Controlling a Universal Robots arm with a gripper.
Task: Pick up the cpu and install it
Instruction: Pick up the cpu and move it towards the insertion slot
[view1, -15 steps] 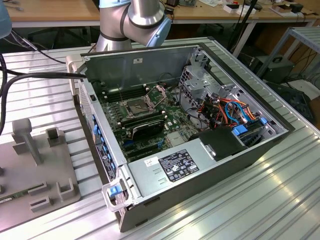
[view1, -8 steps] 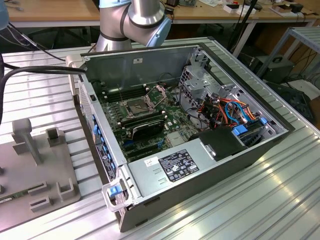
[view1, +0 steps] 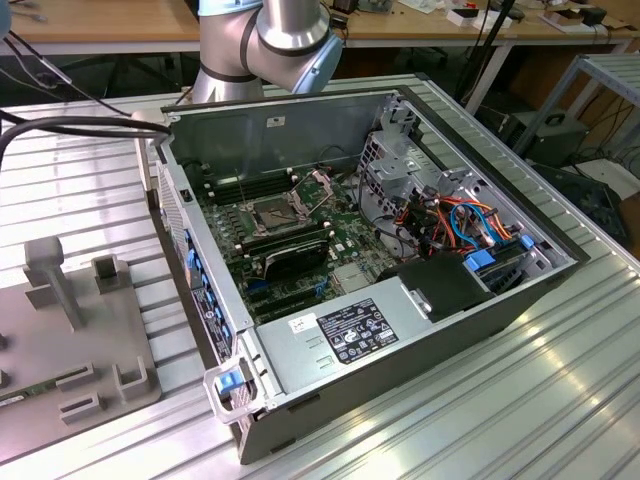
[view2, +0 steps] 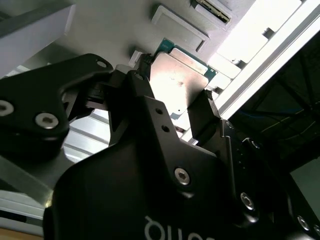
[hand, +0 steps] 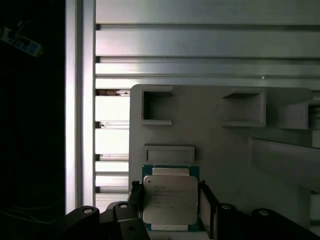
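Note:
The cpu (hand: 169, 199) is a square chip with a silver lid and a green edge, held above the grey fixture plate (hand: 215, 165). In both wrist views my gripper (hand: 170, 204) straddles it, and the black fingers (hand: 207, 202) press against its two opposite edges. In the second wrist view the cpu (view2: 180, 75) shows between the fingertips of the gripper (view2: 175, 85), with the plate (view2: 115, 30) behind it. The open computer case (view1: 400, 330) lies in the middle of the exterior view, with the motherboard's cpu socket (view1: 270, 212) uncovered inside it.
The fixture plate (view1: 60, 340) with raised holders sits at the exterior view's left, on a ribbed aluminium table (view1: 520, 400). The arm's base (view1: 265, 40) stands behind the case. Cables (view1: 450, 215), a drive cage (view1: 395, 160) and a power supply (view1: 350, 335) crowd the case.

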